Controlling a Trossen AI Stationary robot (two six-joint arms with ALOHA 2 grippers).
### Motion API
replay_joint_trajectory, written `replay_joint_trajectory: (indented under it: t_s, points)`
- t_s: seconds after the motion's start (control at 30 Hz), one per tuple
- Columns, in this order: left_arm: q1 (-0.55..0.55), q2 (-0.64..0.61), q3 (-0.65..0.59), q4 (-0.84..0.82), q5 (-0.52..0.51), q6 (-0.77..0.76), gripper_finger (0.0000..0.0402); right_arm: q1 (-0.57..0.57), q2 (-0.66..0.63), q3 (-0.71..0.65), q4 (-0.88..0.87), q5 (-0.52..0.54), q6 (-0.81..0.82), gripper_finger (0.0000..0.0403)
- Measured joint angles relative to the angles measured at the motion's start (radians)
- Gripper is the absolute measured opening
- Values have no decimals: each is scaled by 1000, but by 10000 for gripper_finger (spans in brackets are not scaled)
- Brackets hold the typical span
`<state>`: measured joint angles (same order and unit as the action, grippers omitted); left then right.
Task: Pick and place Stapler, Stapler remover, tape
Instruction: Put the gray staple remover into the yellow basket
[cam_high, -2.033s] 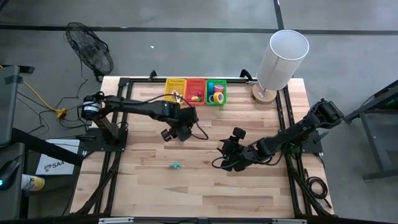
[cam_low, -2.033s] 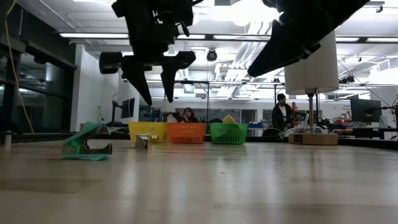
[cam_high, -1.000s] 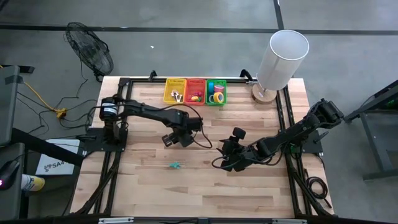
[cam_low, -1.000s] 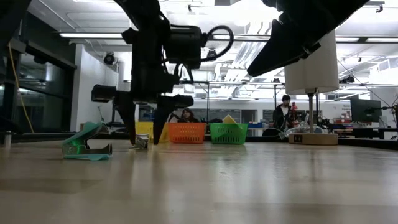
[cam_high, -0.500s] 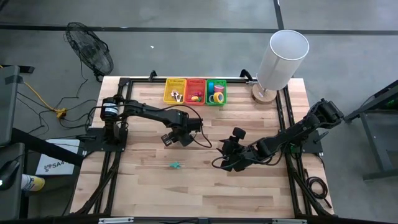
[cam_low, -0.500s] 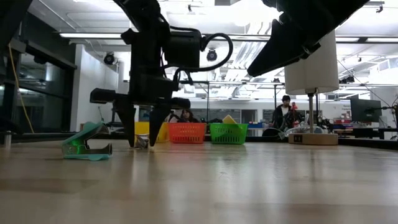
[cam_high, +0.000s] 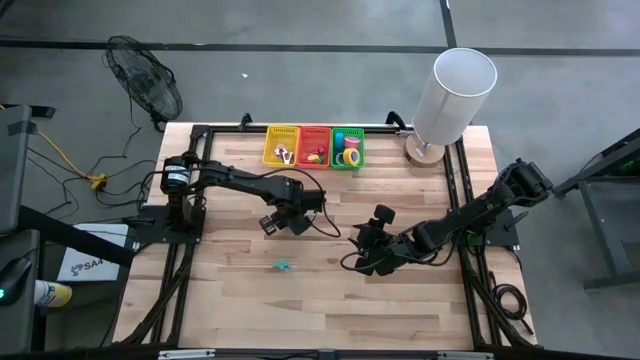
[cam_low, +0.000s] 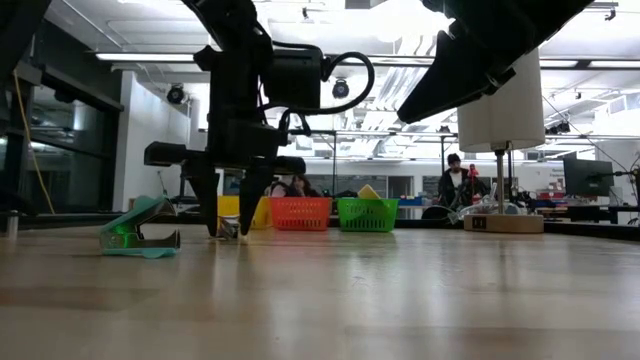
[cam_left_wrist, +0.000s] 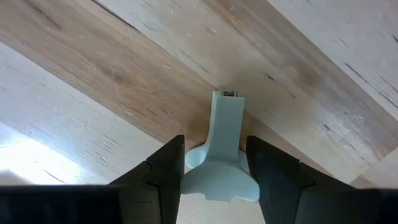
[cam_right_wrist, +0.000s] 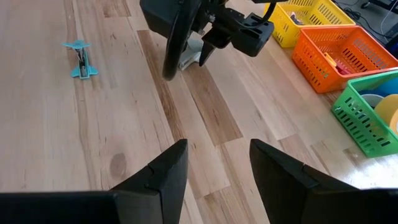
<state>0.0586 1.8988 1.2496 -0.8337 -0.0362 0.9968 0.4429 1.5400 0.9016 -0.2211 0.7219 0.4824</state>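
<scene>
A teal staple remover (cam_high: 282, 266) lies alone on the wooden table (cam_high: 300, 310). Beside it toward the baskets, the left hand (cam_high: 281, 221) reaches down to the boards, its fingers apart on either side of a pale grey stapler (cam_left_wrist: 221, 152) without gripping. The right hand (cam_high: 368, 252) hangs mid-table, fingers apart, empty. Tape rolls (cam_high: 349, 155) sit in the green basket (cam_high: 347, 149), beside orange (cam_high: 316, 146) and yellow (cam_high: 281, 146) ones.

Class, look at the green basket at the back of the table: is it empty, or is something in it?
Not empty. The green basket holds tape rolls; a yellow roll shows inside in the right wrist view.
</scene>
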Motion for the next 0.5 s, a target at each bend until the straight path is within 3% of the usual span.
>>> replay_joint_trajectory:
  t_s: [0.5]
  points:
    - [0, 4, 34, -67, -18, -8, 153, 0, 0, 0, 0, 0, 0, 165]
